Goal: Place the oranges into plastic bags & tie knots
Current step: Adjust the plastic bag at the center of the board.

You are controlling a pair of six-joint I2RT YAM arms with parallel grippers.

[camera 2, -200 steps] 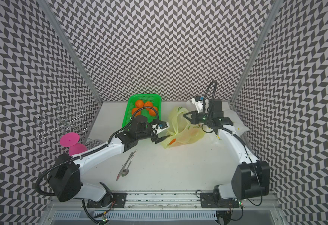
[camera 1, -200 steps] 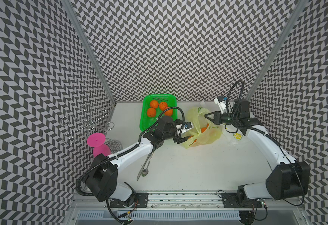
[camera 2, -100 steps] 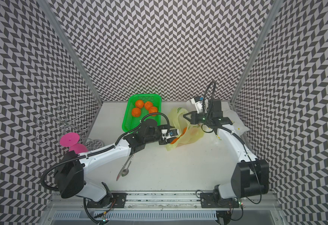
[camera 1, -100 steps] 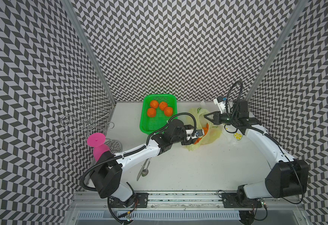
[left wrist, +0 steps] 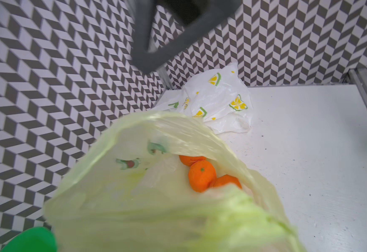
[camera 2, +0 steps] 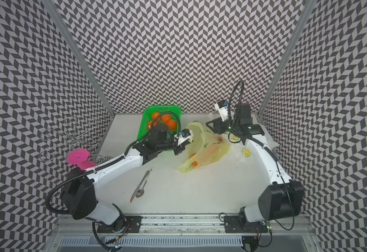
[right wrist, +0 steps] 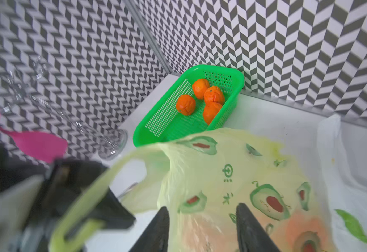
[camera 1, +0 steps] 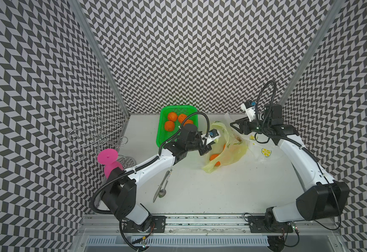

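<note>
Oranges [left wrist: 201, 175] lie just inside the yellow-green bag [camera 1: 235, 150], open tabletop [camera 1: 222, 192] in front.

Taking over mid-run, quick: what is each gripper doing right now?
Left gripper: shut on the handle of the yellow-green bag.
Right gripper: open, holding nothing.

Blurred, the yellow-green bag [left wrist: 156, 207] fills my left wrist view, hiding my left gripper [camera 1: 206, 150] and covering some oranges [left wrist: 201, 175].

White bench [camera 1: 222, 192] carries a green basket [camera 1: 179, 107] at the back, a yellow-green bag [camera 1: 232, 152] mid-bench, a lemon-print bag [camera 1: 265, 152] beside it, and cutlery [camera 1: 164, 184] up front.
</note>
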